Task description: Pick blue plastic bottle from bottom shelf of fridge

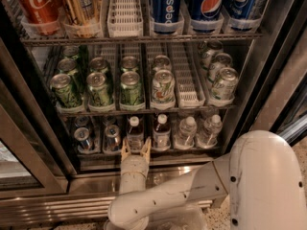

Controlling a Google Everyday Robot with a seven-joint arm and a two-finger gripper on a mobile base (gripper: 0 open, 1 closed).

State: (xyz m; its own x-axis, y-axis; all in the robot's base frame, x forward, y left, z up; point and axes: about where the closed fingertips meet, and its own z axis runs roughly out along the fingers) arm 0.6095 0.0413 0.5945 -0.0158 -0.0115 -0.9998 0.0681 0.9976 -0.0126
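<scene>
The fridge stands open in front of me. On its bottom shelf two small bottles with dark liquid and white caps stand side by side. The left one is the blue plastic bottle; the other one stands just right of it. My gripper is at the shelf's front edge, directly in front of the left bottle. It is open, with its tan fingertips on either side of the bottle's base. I cannot tell whether they touch it. My white arm reaches in from the lower right.
Silver cans stand left of the bottle and clear water bottles to the right. The rack above holds green cans; Pepsi cans and a Coke can stand on top. The ribbed steel base panel lies below.
</scene>
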